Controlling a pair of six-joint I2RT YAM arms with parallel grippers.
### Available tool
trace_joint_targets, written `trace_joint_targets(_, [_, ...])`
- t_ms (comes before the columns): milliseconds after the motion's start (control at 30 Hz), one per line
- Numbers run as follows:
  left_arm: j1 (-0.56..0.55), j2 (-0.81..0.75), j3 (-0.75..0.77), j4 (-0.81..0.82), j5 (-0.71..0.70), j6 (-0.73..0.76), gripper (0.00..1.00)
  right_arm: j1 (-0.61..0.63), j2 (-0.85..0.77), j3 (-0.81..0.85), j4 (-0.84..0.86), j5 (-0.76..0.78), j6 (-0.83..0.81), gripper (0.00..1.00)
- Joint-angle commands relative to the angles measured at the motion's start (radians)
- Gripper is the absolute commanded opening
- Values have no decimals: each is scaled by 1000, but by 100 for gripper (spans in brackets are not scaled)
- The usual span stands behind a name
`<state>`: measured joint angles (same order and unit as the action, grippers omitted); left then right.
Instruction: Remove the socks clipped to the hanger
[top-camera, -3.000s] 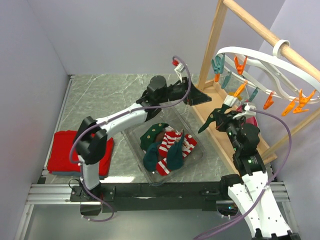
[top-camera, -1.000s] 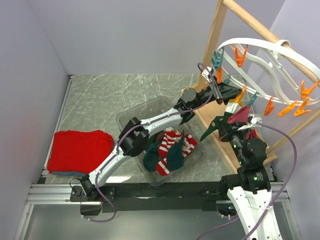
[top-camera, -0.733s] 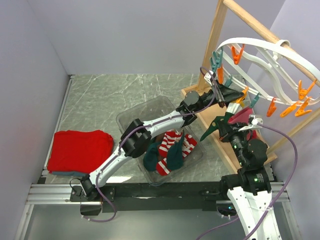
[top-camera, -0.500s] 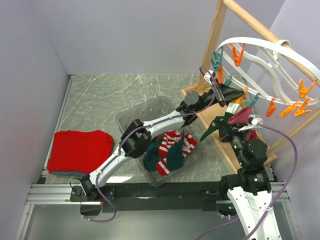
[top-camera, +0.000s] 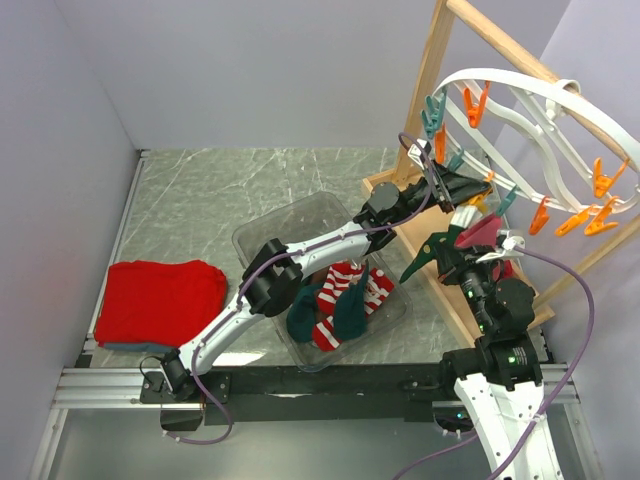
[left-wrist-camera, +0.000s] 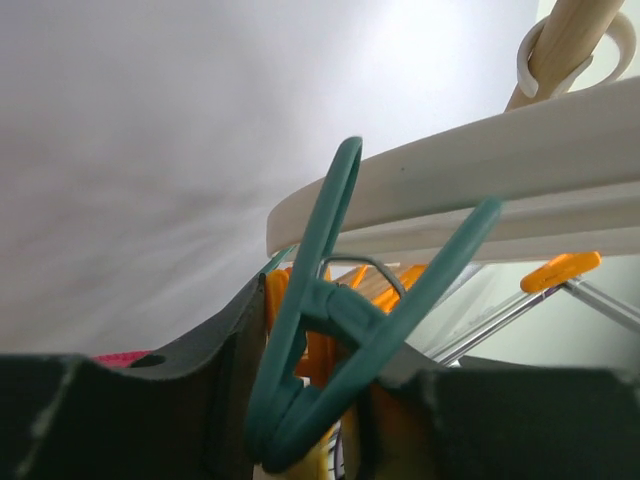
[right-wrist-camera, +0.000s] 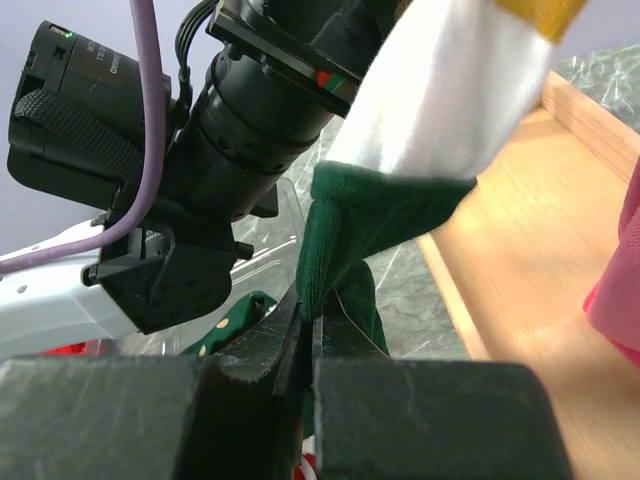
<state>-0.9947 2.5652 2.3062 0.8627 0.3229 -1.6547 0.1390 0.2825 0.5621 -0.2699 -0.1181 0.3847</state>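
Right claw (right-wrist-camera: 307, 315): closed on the folded edge of a dark green sock (right-wrist-camera: 372, 215), held below the near rim of the hanger (top-camera: 520, 92); white fabric hangs directly above the pinched edge.

Loose socks (top-camera: 340, 296): red-and-white striped and dark green, piled in a clear bin (top-camera: 262, 228) on the counter (top-camera: 220, 185), below and left of the hanger. A folded red cloth (top-camera: 158, 300) lies farther left of the hanger, well apart from the bin.

Left claw (top-camera: 452, 186): raised to the hanger's near-left rim, its two fingers closely flanking an orange peg (left-wrist-camera: 320, 320) that dangles from the white rim. Whether the fingers press the peg cannot be told.

Orange pegs (top-camera: 585, 215) hang along the hanger's right rim. The hanger's hook loops over a wooden rail (top-camera: 510, 48) above it.
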Motion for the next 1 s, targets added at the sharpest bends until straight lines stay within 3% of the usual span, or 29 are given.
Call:
trace_joint_targets(0, [-5, -25, 45, 42, -10, 27, 29, -1, -14, -5, -15, -34, 0, 0])
trace_joint_targets(267, [-5, -54, 21, 4, -16, 61, 2, -1, -22, -2, -45, -22, 23, 0])
trace_joint_targets(367, [-5, -69, -1, 1, -15, 67, 5, -1, -22, 4, -64, -23, 39, 0])
trace_joint_targets(467, [-4, -94, -53, 16, 1, 62, 33, -1, -20, 10, -78, -11, 46, 0])
trace_joint_targets(500, [-4, -103, -89, 19, 10, 65, 47, -1, -19, 12, -81, -9, 51, 0])
trace_joint_targets(667, [10, -207, -234, 7, 54, 153, 59, 1, -8, 25, -98, -26, 57, 0])
trace_joint_targets(700, [14, -227, -279, -10, 61, 197, 70, 1, -6, 24, -98, -32, 62, 0])
trace_joint_targets(800, [30, -278, -341, -54, 93, 257, 83, -1, 3, 25, -123, -35, 65, 0])
trace_joint_targets(967, [44, -368, -465, -42, 133, 289, 88, -1, 1, 27, -137, -48, 72, 0])
